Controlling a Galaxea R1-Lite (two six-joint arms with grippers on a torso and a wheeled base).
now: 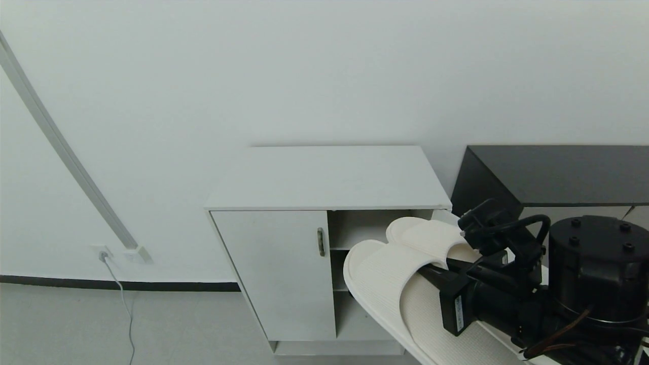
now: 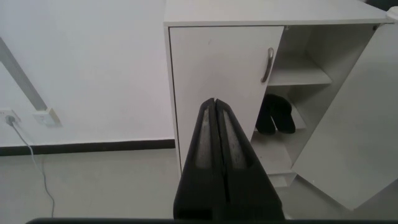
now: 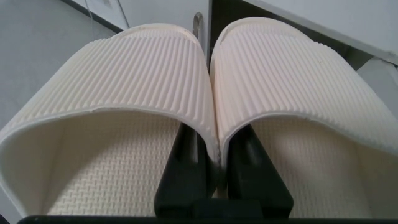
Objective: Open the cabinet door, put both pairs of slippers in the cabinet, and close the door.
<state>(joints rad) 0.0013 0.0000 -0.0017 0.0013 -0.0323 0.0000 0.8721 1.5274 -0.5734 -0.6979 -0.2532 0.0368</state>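
A white cabinet (image 1: 274,274) stands against the wall, its left door shut and its right door (image 2: 367,124) swung wide open. A black pair of slippers (image 2: 277,115) lies on the middle shelf inside. My right gripper (image 1: 431,271) is shut on a cream ribbed pair of slippers (image 1: 385,274), held side by side just in front of the open compartment. Its fingers (image 3: 186,162) reach under the straps and pinch the slippers' (image 3: 137,68) inner edges together. My left gripper (image 2: 214,109) is shut on nothing and points at the shut left door (image 2: 211,62), some way back from it.
A black-topped cabinet (image 1: 557,172) stands right of the white one, close to the open door. A wall socket with a hanging cable (image 1: 103,253) and a slanting cable duct (image 1: 61,147) are on the wall to the left. Bare grey floor (image 1: 152,329) lies before the cabinet.
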